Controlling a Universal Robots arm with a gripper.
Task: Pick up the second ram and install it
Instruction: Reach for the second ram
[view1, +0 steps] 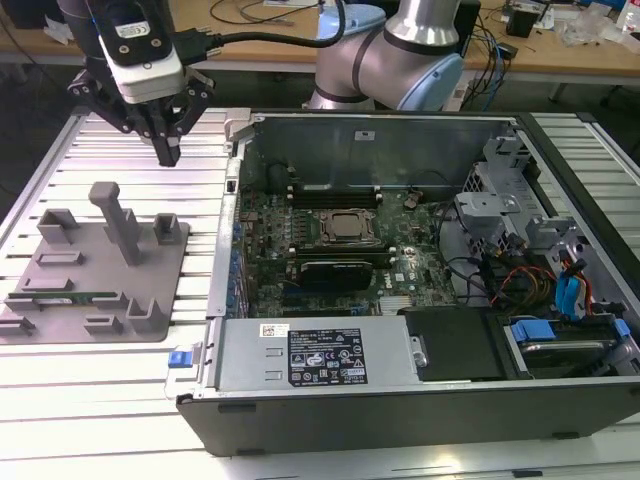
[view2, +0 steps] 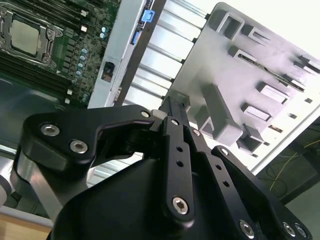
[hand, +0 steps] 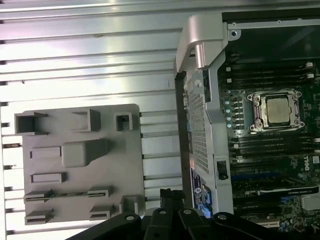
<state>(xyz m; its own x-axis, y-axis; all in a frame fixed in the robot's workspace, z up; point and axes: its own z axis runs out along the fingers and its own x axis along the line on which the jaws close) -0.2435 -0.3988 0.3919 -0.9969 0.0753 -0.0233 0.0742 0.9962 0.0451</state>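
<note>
Second ram (view1: 62, 297) lies on gray holder (view1: 150, 262); fingers (view1: 168, 148) closed, empty, above table (view1: 60, 400) near holder.

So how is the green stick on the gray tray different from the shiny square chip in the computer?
The green stick is long and thin; the square chip is silvery and boxy. The stick lies in the gray tray outside the computer case; the chip sits inside it. Neither is touched by the pincer.
</note>
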